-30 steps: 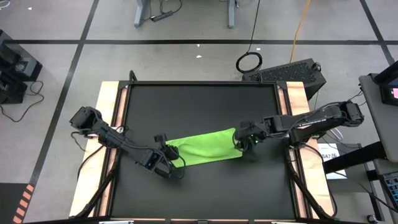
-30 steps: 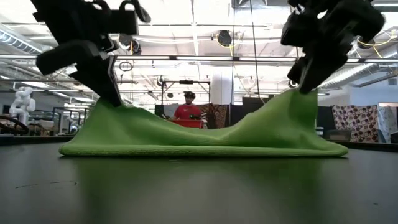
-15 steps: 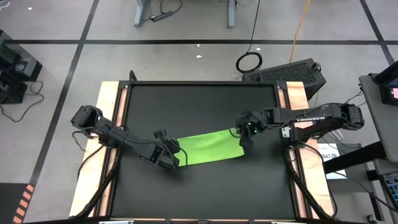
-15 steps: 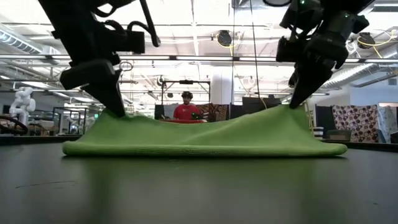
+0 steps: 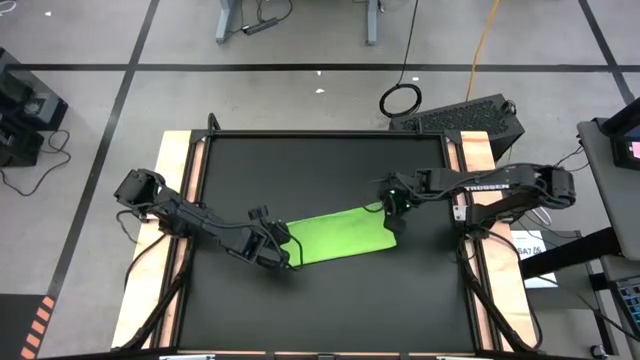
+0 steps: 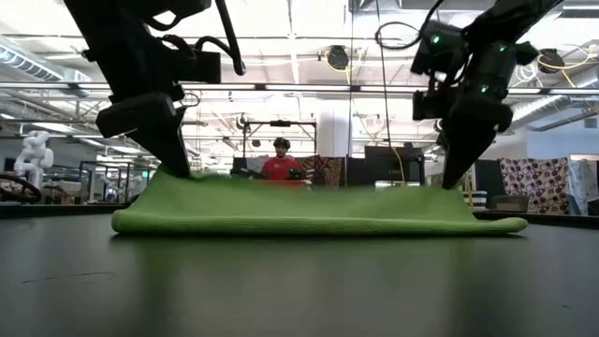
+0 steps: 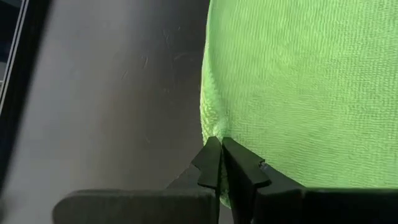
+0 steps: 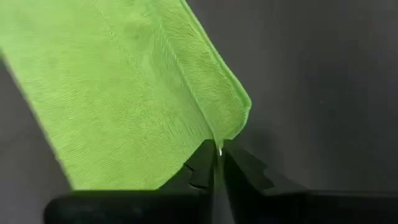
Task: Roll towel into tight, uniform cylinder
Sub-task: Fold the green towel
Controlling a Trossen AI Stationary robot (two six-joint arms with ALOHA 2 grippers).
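Observation:
The lime-green towel [image 5: 338, 236] lies folded on the black mat [image 5: 320, 170]; it also shows in the low view [image 6: 309, 213]. My left gripper [image 5: 281, 248] is shut on the towel's left end and stands low over it in the low view [image 6: 174, 168]. My right gripper [image 5: 389, 208] is shut on the towel's far right corner and also shows in the low view [image 6: 453, 178]. Both ends are held just above the layers lying on the mat. My left gripper pinches the towel's left edge [image 7: 210, 132] between its two fingers, slanting down from the table's left. The cloth puckers a little at the fingertips; the lower part lies on the mat. One layer or several, I cannot tell. My right gripper pinches the towel's far right corner [image 8: 229, 132] between its two fingers, slanting down from the table's right. A crease runs from the corner across the top layer. The corner sits low over the lower part of the towel, which lies on the mat.
The mat has bare room on the far side [image 5: 320, 160] and the near side [image 5: 330, 310] of the towel. Wooden table strips [image 5: 172, 200] run along both sides of the mat. A person in red [image 6: 281, 167] stands far off in the room behind.
Both grippers have gone down with the towel's raised ends, the right one also toward the far edge. The two peaks of cloth have sunk, the sag between them is gone, and the top layer now stretches nearly straight between the grippers, still raised above the lower one.

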